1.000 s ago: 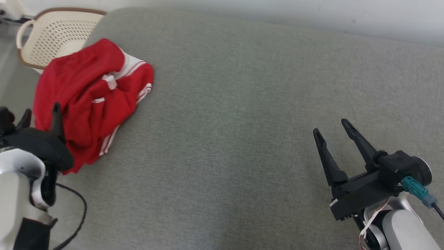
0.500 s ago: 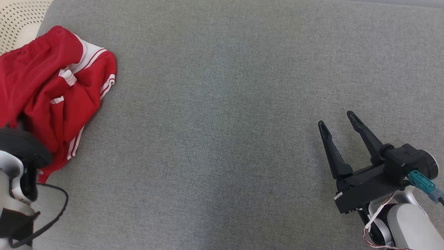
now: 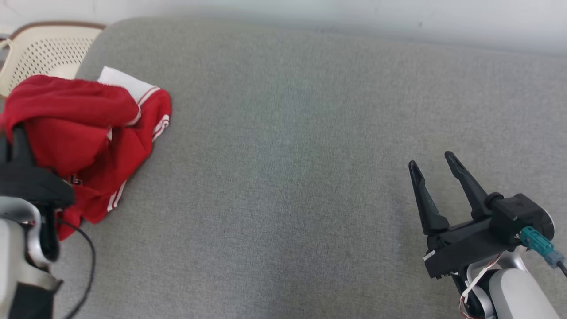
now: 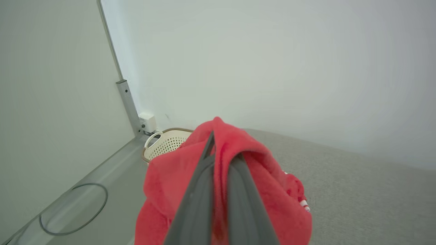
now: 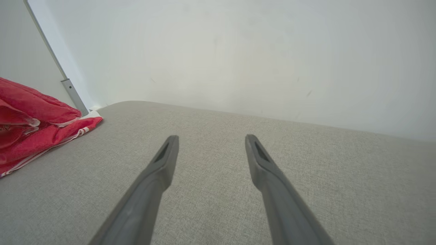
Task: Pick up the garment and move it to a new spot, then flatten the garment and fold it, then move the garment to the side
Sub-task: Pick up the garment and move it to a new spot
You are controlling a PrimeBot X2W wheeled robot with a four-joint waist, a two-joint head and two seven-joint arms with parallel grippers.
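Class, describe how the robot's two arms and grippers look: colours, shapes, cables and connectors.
The left gripper and right gripper each carry long tapered dark fingers on a black body. Forearms are glossy white-grey shells. A teal connector sits on the right one, thin red-and-white wires beneath. A black cable loops by the left arm.

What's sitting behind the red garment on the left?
A cream perforated basket with a brown rim stands behind the red garment. The cloth covers the basket's near side, so its lower part and anything inside cannot be seen.
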